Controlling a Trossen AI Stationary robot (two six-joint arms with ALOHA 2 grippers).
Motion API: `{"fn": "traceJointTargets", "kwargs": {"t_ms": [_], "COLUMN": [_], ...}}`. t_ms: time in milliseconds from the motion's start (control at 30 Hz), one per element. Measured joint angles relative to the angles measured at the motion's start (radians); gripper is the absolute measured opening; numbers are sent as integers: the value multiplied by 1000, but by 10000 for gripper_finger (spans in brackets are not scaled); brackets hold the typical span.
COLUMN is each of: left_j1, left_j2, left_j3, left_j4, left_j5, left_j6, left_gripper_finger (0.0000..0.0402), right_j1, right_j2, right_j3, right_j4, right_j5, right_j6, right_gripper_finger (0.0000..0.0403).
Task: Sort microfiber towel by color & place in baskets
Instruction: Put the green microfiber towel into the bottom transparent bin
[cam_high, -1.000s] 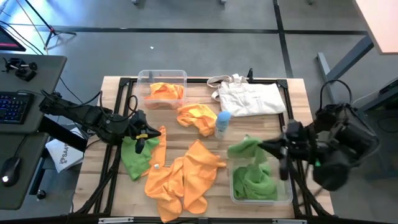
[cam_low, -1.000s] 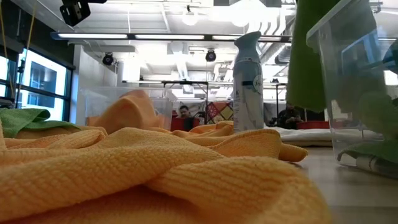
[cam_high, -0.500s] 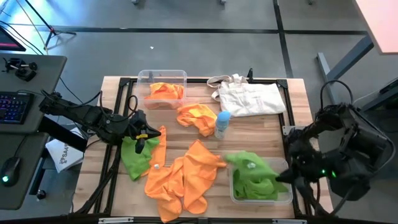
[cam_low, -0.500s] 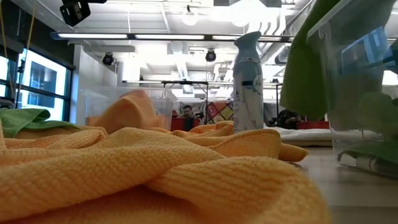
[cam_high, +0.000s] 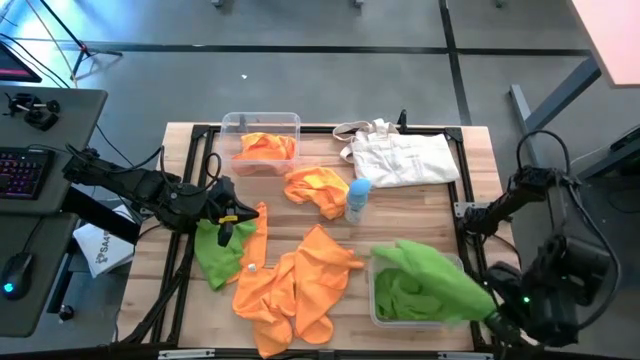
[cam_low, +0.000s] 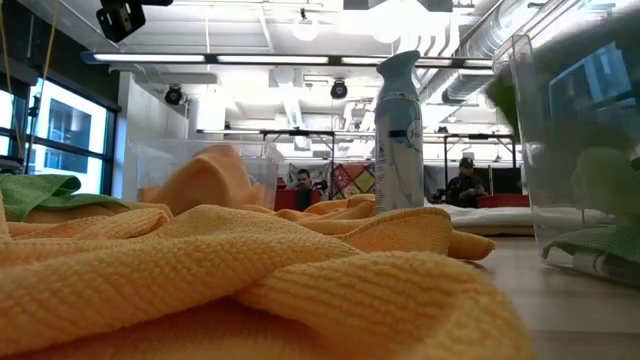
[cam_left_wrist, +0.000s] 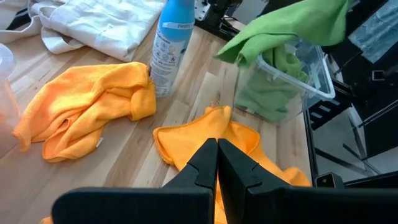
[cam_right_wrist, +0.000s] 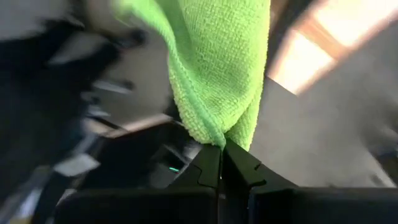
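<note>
My right gripper (cam_right_wrist: 219, 163) is clenched on a corner of a bright green microfiber towel (cam_high: 440, 282), at the table's right front corner. From those pinched fingers the cloth stretches back toward the table's middle, its long axis running diagonally from the gripper across the top of the clear plastic rectangular basket (cam_high: 377, 311) directly beneath it. The far end of the towel droops over that basket's inner rim, and more green cloths lie crumpled inside.

Beyond the basket, further from the right gripper, a spread of bright orange microfiber towels (cam_high: 295, 285) lies flat on the light wooden slatted tabletop (cam_high: 420, 205). Past them stands a small light-blue spray bottle (cam_high: 357, 199), upright, just beside another bunched orange towel (cam_high: 318, 188). A white cloth tote bag (cam_high: 403, 156) lies at the back edge, and a second clear plastic basket (cam_high: 260, 125) holding orange cloth sits at the back, well apart from the right gripper.

My left gripper (cam_left_wrist: 217, 163) is squeezed shut with nothing between its fingers, hovering over the table's left side. Just beside it lies a second green towel (cam_high: 220, 252), touching the orange spread.

Around the table I see grey floor, a desk with a keyboard (cam_high: 20, 172) to the left. Across the table at surface level is a bright open room with ceiling lights, and two people (cam_low: 303, 186) sit far behind.
</note>
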Motion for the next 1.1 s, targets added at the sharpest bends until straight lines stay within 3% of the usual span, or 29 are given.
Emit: {"fn": "traceJointTargets", "kwargs": {"t_ms": [67, 133, 367, 467, 600, 700, 833, 1000, 1100], "left_j1": [0, 0, 0, 0, 0, 0, 0, 0, 0], "left_j2": [0, 0, 0, 0, 0, 0, 0, 0, 0], "left_j3": [0, 0, 0, 0, 0, 0, 0, 0, 0], "left_j4": [0, 0, 1, 1, 2, 7, 7, 7, 7], "left_j5": [-1, -1, -17, -24, -43, -44, -45, -45, -45], "left_j6": [-12, -13, -31, -31, -32, -32, -32, -31, -22], "left_gripper_finger": [0, 0, 0, 0, 0, 0, 0, 0, 0], "right_j1": [4, 6, 11, 5, -27, -86, -186, -296, -345], "right_j2": [-7, -17, -33, -32, -32, -32, -32, -31, -31], "right_j3": [-42, -69, -92, -126, -176, -236, -364, -536, -619], "right_j4": [0, 0, 3, 3, 1, 2, 72, 390, 537], "right_j5": [-76, -82, 81, 252, 628, 761, 717, 519, 482], "right_j6": [10, 12, -15, -39, -70, -71, -116, -288, -265], "right_gripper_finger": [0, 0, 0, 0, 0, 0, 0, 0, 0]}}
